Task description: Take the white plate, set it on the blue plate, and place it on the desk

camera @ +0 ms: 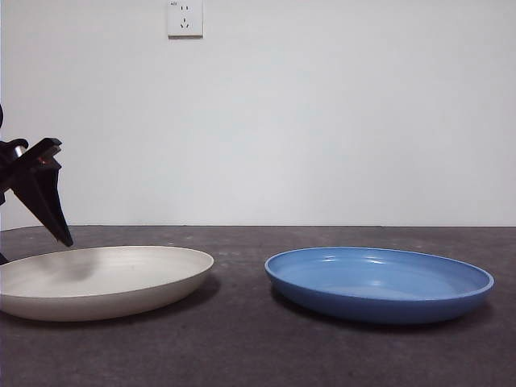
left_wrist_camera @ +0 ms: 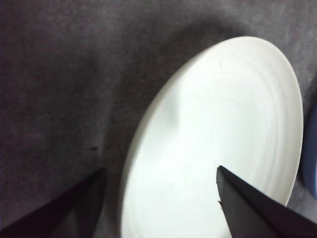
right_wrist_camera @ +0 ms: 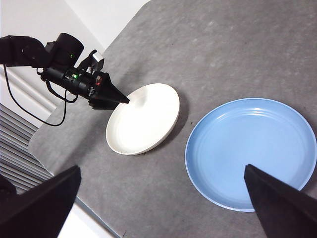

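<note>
The white plate (camera: 105, 278) lies flat on the desk (camera: 242, 347) at the left. The blue plate (camera: 379, 282) lies flat to its right, a gap apart. My left gripper (camera: 58, 226) hangs just above the white plate's far left rim, tilted down. In the left wrist view the gripper (left_wrist_camera: 161, 169) is open and empty; one jaw is over the desk (left_wrist_camera: 59, 89), the other over the white plate's (left_wrist_camera: 228, 119) inside. My right gripper (right_wrist_camera: 162, 168) is open and empty, high above both plates (right_wrist_camera: 143, 119) (right_wrist_camera: 252, 153).
A wall with an outlet (camera: 185, 18) stands behind the desk. In the right wrist view the desk's rounded corner and front edge (right_wrist_camera: 69, 171) run near the white plate, and the left arm (right_wrist_camera: 64, 69) with its cable reaches in from beyond that edge.
</note>
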`<move>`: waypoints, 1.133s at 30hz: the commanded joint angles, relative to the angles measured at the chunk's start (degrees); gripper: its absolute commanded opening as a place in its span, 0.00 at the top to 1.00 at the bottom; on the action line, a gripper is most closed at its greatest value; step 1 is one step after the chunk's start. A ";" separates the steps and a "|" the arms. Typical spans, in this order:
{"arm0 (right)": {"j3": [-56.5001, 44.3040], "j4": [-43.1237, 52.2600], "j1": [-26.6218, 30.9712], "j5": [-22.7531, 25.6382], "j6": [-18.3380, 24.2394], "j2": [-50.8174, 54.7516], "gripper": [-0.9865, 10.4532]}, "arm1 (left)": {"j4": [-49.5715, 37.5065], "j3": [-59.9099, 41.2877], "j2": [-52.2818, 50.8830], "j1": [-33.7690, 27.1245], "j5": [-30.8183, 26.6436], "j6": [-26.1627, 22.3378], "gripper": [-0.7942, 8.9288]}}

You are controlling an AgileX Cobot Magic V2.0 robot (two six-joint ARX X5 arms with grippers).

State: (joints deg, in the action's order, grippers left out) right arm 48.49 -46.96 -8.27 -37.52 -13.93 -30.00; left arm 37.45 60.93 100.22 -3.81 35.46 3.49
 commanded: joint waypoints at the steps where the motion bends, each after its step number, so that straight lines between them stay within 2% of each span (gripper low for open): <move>1: 0.74 0.59 -0.26 0.00 -0.33 -0.22 0.39 | -0.31 1.33 1.95 0.09 -0.17 -1.07 0.64; 8: 0.74 0.57 -0.26 0.00 -0.35 -0.22 0.39 | -0.46 1.36 2.67 0.09 -1.64 -1.55 0.91; 15: 0.74 0.61 -0.26 0.02 -0.35 -0.22 0.39 | -0.11 2.49 2.67 0.22 -1.62 -1.53 0.91; 22: 0.74 0.57 -0.22 0.98 -0.70 -0.22 0.40 | 8.02 9.68 2.62 2.64 -1.62 -1.27 0.91; 26: 0.76 0.50 -0.22 1.99 -1.16 -0.22 0.40 | 12.57 14.82 2.60 7.30 -1.62 0.11 0.91; 29: 0.83 0.22 -0.22 2.16 -1.51 -0.22 0.40 | 13.51 17.46 2.60 11.89 -1.64 3.37 0.91; 34: 2.21 -1.95 -0.22 5.11 -1.20 -0.22 0.40 | 13.53 20.59 2.67 19.74 -3.06 5.64 0.91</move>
State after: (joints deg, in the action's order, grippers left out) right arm 49.25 -49.32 -8.27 -32.67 -15.03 -30.02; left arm 51.03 80.01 101.65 15.03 32.53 7.57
